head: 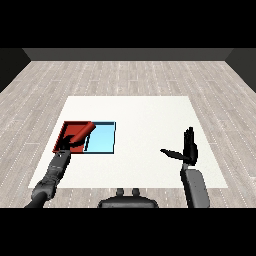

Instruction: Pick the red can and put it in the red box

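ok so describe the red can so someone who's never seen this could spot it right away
On the white table, look to the red tray at the left, beside the light blue tray. The red can is tilted over it, held by the left hand; it is the only cylinder there.

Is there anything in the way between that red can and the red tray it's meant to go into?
Nothing visible. The left hand holds the red can, tilted, right over the red tray, so no object lies between them. The light blue tray sits beside it, and the right hand is open, far off across the table.
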